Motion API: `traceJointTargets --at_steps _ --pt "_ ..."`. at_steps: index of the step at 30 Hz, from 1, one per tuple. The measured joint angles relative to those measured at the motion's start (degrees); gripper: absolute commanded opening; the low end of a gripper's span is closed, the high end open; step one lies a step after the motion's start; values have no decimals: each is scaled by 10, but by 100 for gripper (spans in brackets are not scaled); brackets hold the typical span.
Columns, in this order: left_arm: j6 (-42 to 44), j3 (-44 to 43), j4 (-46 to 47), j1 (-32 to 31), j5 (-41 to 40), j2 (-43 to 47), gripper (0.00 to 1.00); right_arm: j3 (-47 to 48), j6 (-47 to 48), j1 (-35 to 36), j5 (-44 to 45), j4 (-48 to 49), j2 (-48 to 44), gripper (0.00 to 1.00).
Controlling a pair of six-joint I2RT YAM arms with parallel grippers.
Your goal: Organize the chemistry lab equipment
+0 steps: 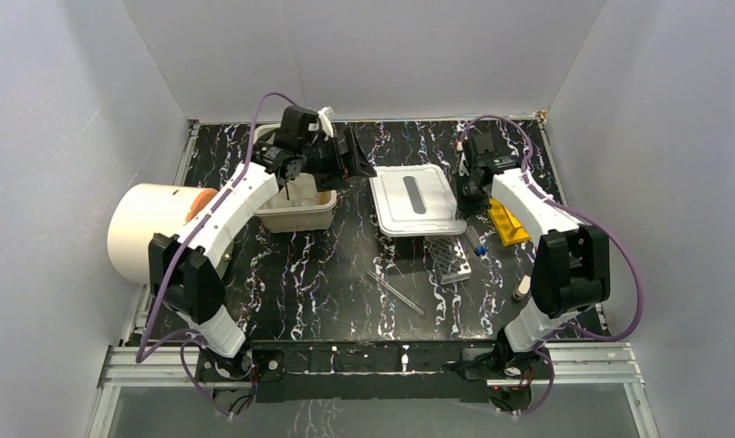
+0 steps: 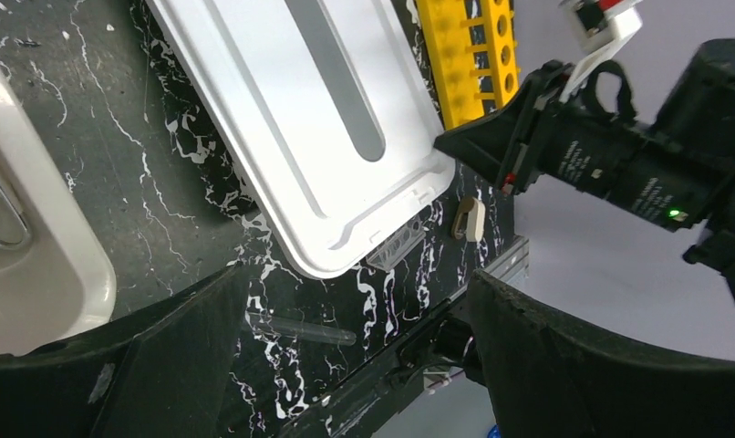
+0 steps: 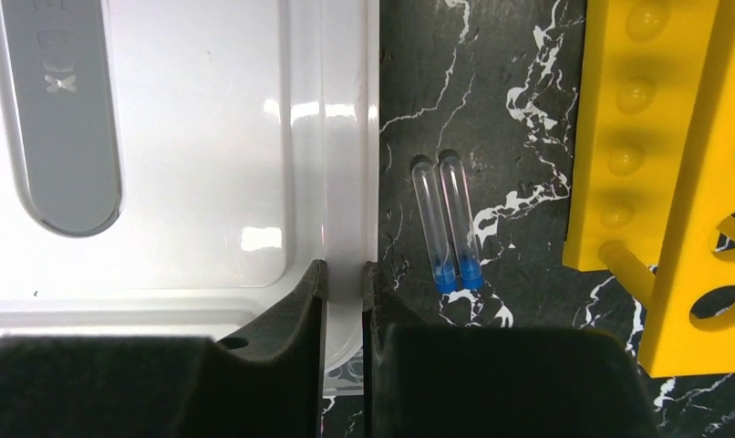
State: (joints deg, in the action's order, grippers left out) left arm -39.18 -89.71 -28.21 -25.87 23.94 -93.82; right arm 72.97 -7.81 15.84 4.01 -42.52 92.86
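My right gripper is shut on the right rim of a white box lid; in the right wrist view its fingers pinch the rim of the lid. Two blue-capped vials lie between the lid and the yellow tube rack. The silver perforated rack lies partly under the lid's near edge. Glass rods lie in front of it. My left gripper is open and empty above the table beside the cream bin. A wire loop shows inside the bin.
A big cream cylinder lies at the left edge. A small cream piece lies near the right arm's base. The left wrist view shows the lid, the yellow rack, one glass tube and the right arm.
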Motion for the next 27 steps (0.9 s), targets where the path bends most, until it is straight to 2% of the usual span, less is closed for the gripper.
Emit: traceJointTargets --at_steps 9,17,23,27 --pt "-14 9 -5 -52 -70 -38 91 26 -14 -23 -72 14 10 0" --pt "-87 31 1 -56 -60 -68 91 26 -26 -45 -106 24 10 0" --pt "-129 31 41 -58 -26 -101 74 26 -39 -57 -131 36 10 0" --pt "-155 31 67 -59 -4 -134 56 22 -46 -60 -143 46 10 0"
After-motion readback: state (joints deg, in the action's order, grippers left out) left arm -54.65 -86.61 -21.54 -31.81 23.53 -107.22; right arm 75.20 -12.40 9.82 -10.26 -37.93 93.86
